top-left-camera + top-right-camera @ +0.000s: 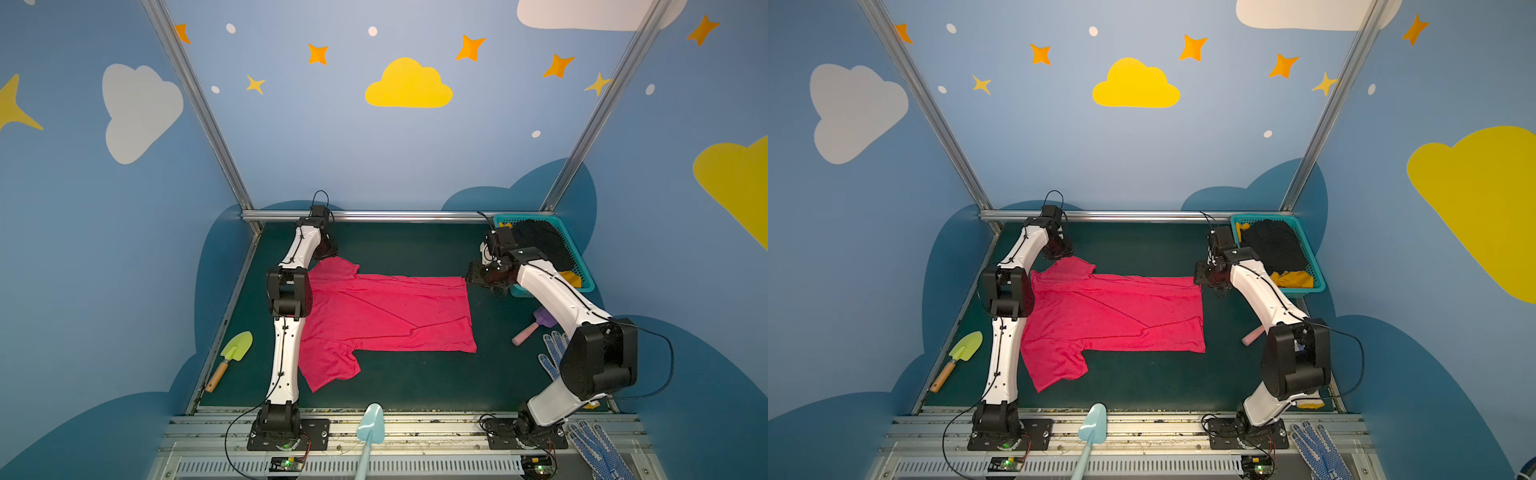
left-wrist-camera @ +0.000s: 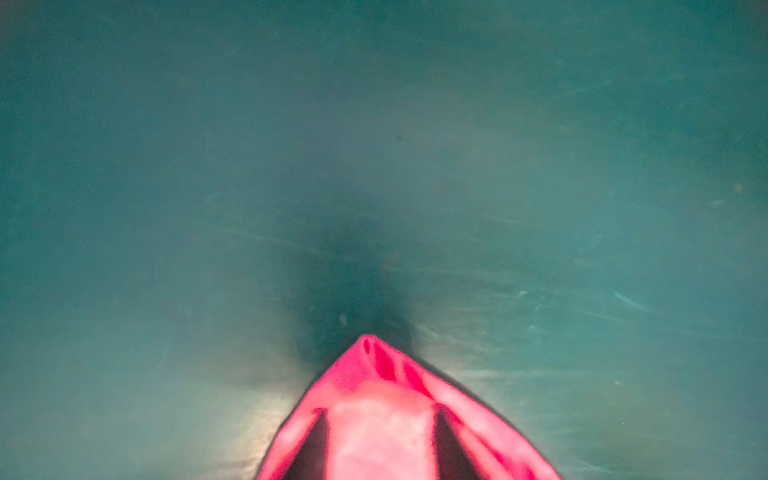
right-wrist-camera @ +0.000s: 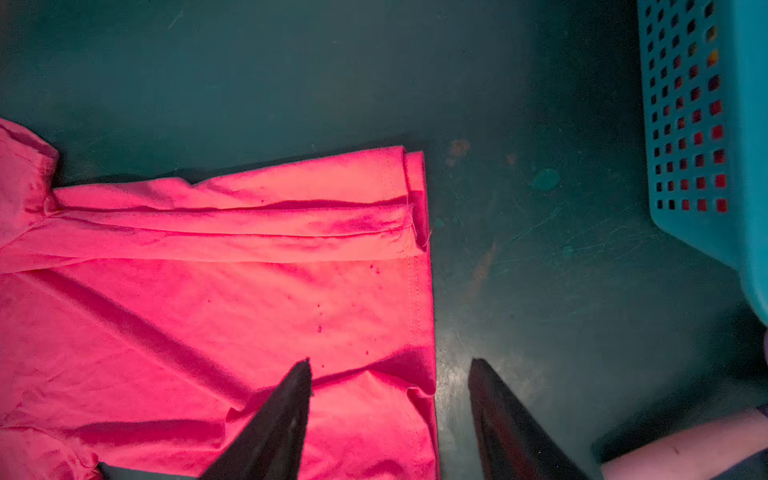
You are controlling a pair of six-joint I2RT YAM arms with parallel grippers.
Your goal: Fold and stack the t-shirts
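left arm (image 1: 286, 361): white shells, black joints, thin black cable | right arm (image 1: 557, 296): same | right gripper (image 3: 389, 362): dark tapered fingers | base plates (image 1: 316, 433): black, screwed

The middle of the green mat (image 1: 415, 386) was covered by the pink-red t-shirt (image 1: 386, 316). Bare strips of mat were left behind it, along the back rail (image 1: 374, 215), and in front of it. A narrow clear lane was seen between the shirt's hem and the teal basket (image 3: 685, 124). The right side was crowded by a pink-handled scoop (image 1: 524, 334) and a dotted work glove (image 1: 552, 353), partly hidden by the right arm (image 1: 557, 291). The shirt's left edge was overhung by the left arm (image 1: 284, 361), with a green trowel (image 1: 239, 345) beyond it. Clearance at the far sleeve could not be judged, since that wrist view was blurred.
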